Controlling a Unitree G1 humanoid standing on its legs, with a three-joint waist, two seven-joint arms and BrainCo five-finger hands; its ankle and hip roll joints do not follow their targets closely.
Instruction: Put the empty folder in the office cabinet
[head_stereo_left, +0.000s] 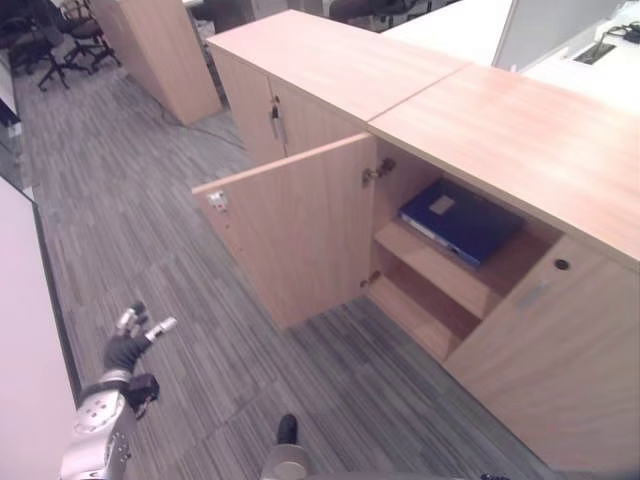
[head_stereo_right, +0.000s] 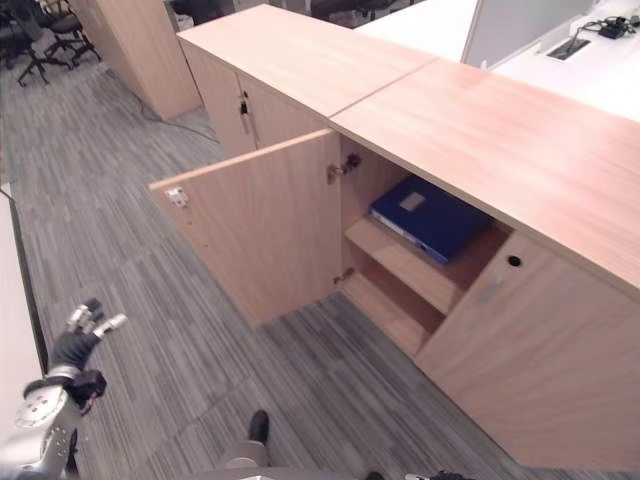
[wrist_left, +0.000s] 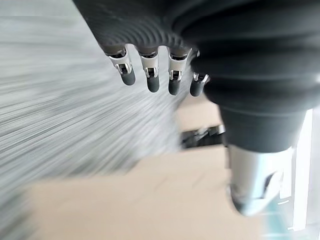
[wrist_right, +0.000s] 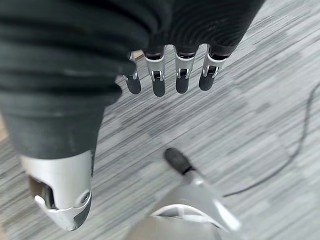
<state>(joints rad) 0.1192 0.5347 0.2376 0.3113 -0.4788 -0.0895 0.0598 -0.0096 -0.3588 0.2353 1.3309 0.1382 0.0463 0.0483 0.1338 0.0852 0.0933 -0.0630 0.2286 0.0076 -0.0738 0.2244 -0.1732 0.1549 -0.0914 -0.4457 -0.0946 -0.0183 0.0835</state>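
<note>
A blue folder (head_stereo_left: 460, 220) lies flat on the upper shelf (head_stereo_left: 440, 265) inside the wooden office cabinet (head_stereo_left: 500, 130), its white label facing up. The cabinet's left door (head_stereo_left: 295, 235) stands wide open. My left hand (head_stereo_left: 128, 345) hangs low at the lower left over the carpet, far from the cabinet, fingers straight and holding nothing. In its wrist view my left hand's fingers (wrist_left: 150, 75) are relaxed and empty. My right hand (wrist_right: 165, 75) shows in its own wrist view above the carpet, fingers (wrist_right: 181, 80) straight and empty.
The cabinet's lower shelf (head_stereo_left: 425, 310) is bare. Its right door (head_stereo_left: 555, 350) is shut. A second cabinet (head_stereo_left: 300, 80) with shut doors adjoins on the left. A further wooden unit (head_stereo_left: 160, 50) and office chairs (head_stereo_left: 70, 40) stand at the back left. Grey carpet (head_stereo_left: 150, 220) spreads before the cabinet.
</note>
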